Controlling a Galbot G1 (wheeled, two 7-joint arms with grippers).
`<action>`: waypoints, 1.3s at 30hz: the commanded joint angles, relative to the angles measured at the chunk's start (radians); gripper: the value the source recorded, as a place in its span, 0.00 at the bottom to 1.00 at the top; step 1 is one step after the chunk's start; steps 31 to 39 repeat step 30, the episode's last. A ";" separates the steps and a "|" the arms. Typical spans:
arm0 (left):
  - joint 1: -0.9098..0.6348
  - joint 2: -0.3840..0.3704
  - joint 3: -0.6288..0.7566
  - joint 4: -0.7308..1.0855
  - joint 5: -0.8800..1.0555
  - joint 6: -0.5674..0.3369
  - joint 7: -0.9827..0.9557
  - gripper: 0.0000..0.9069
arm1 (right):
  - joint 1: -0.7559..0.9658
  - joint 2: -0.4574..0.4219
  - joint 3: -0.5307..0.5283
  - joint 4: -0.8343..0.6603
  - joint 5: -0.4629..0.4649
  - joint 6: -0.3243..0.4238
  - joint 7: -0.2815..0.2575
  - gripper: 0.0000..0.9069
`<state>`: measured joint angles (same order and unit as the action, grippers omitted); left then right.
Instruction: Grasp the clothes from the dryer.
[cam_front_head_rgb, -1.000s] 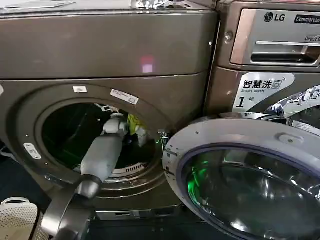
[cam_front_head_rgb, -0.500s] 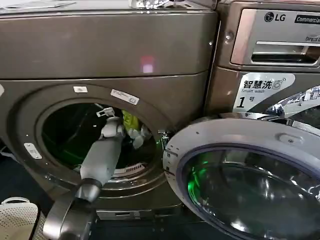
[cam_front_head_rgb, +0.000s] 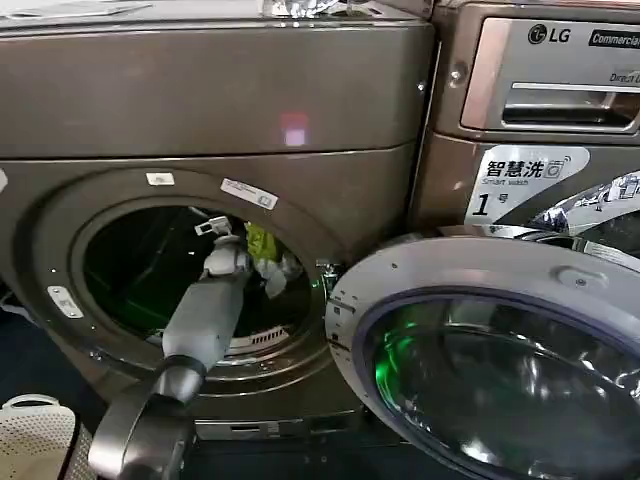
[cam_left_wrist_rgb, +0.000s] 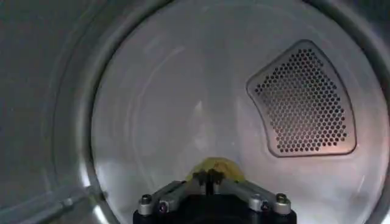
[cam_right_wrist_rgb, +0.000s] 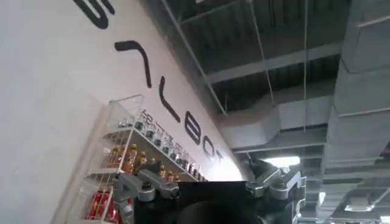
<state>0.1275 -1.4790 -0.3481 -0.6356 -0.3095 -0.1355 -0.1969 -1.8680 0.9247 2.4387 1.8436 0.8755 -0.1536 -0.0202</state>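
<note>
Left gripper (cam_front_head_rgb: 243, 240) is inside the porthole of the dryer (cam_front_head_rgb: 210, 110), clenched on the clothes (cam_front_head_rgb: 262, 243), lime-green fabric lifted above the drum floor. Right gripper (cam_right_wrist_rgb: 210, 185), away from the dryer, points toward a ceiling with spread fingers.

the lg-branded machine (cam_front_head_rgb: 540, 100) carries the "lg" logo on its control panel (cam_front_head_rgb: 560, 75), with "commercial" cut off at the edge beside it. below sits a white sticker (cam_front_head_rgb: 522, 180) reading "智慧洗", "smart wash" and "1 号". small labels (cam_front_head_rgb: 248, 193) on the dryer (cam_front_head_rgb: 215, 110) are unreadable. large dark letters on the wall (cam_right_wrist_rgb: 67, 79) read partly as "lbot".
</note>
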 joint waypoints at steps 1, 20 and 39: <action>-0.003 -0.001 -0.004 0.009 0.010 -0.003 -0.005 0.00 | 0.002 -0.003 0.002 -0.012 0.000 0.010 0.009 1.00; -0.013 -0.008 -0.003 0.029 0.018 -0.010 0.003 0.00 | -0.001 -0.022 0.031 -0.029 -0.003 0.006 0.042 1.00; -0.008 -0.004 -0.002 0.026 0.018 -0.012 0.003 0.00 | -0.003 -0.021 0.037 -0.032 -0.003 0.003 0.060 1.00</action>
